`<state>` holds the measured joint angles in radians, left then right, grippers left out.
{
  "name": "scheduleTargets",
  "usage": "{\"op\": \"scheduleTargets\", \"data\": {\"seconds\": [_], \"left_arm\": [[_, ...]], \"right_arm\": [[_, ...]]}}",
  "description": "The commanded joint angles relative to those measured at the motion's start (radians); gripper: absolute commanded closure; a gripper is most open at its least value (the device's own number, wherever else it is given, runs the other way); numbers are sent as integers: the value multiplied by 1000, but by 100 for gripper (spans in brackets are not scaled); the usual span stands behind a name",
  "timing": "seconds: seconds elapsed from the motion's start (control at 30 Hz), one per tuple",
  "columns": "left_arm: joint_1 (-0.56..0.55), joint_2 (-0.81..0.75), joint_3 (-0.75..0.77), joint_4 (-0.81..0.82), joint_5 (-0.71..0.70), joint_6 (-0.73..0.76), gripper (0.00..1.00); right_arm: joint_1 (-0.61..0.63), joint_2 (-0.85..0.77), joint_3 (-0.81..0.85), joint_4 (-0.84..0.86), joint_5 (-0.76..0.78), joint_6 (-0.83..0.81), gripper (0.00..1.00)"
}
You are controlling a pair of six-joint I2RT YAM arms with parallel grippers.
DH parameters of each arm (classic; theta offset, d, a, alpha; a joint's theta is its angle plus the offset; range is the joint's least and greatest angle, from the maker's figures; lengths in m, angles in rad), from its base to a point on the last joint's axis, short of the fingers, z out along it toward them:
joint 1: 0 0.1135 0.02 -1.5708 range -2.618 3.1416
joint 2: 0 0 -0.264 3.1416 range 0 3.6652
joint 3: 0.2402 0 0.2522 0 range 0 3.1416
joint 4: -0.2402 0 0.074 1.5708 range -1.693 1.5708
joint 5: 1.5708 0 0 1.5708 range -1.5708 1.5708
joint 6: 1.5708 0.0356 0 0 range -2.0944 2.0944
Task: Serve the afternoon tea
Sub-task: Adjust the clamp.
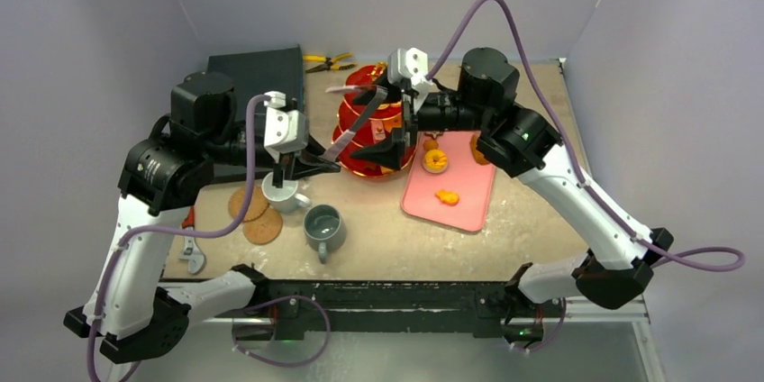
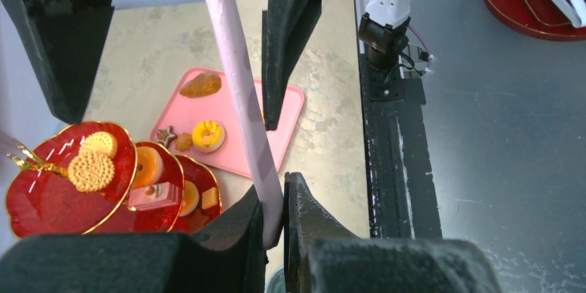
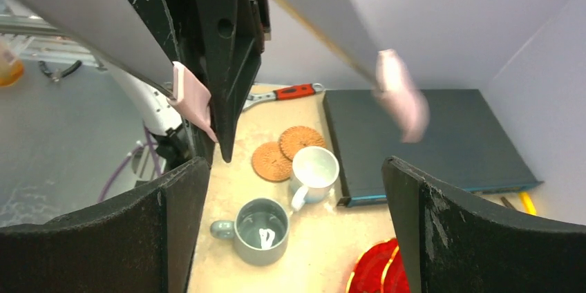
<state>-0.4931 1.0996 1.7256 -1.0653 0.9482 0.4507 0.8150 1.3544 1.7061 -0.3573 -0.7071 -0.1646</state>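
Observation:
My left gripper (image 2: 276, 195) is shut on one pink arm of a pair of tongs (image 2: 238, 86), above the white mug (image 1: 282, 191). The tongs (image 1: 356, 121) slant up to the red three-tier stand (image 1: 374, 134). My right gripper (image 1: 396, 140) is open beside the stand, its fingers either side of the tongs. The stand (image 2: 41, 196) carries biscuits (image 2: 93, 165), a doughnut and a pink cake slice. A pink tray (image 1: 464, 211) holds a doughnut (image 1: 435, 160) and small pastries. The grey mug (image 1: 322, 226) stands in front of the white mug, with two cork coasters (image 1: 255, 213) to their left.
A flat dark slab (image 1: 257, 71) lies at the back left, with yellow-handled pliers (image 1: 329, 62) to its right. A red-handled wrench (image 1: 192, 251) lies at the table's left edge. The black mounting rail (image 1: 396, 296) runs along the near edge.

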Motion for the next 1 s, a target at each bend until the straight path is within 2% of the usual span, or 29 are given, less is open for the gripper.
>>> {"op": "scheduleTargets", "data": {"seconds": [0.0, 0.1, 0.33, 0.47, 0.63, 0.97], "left_arm": [[2, -14, 4, 22, 6, 43, 100], [2, -14, 5, 21, 10, 38, 100], [2, -18, -2, 19, 16, 24, 100], [2, -21, -5, 17, 13, 24, 100], [2, -20, -14, 26, 18, 21, 100], [2, -17, -11, 34, 18, 9, 100]], "right_arm": [[0, 35, 59, -24, -86, 27, 1], [1, 57, 88, -14, -85, 30, 1], [1, 1, 69, 80, 63, -28, 1], [0, -26, 86, 27, 157, -80, 1], [1, -53, 73, 54, 103, -69, 1], [2, -2, 103, 55, 18, -52, 1]]}}
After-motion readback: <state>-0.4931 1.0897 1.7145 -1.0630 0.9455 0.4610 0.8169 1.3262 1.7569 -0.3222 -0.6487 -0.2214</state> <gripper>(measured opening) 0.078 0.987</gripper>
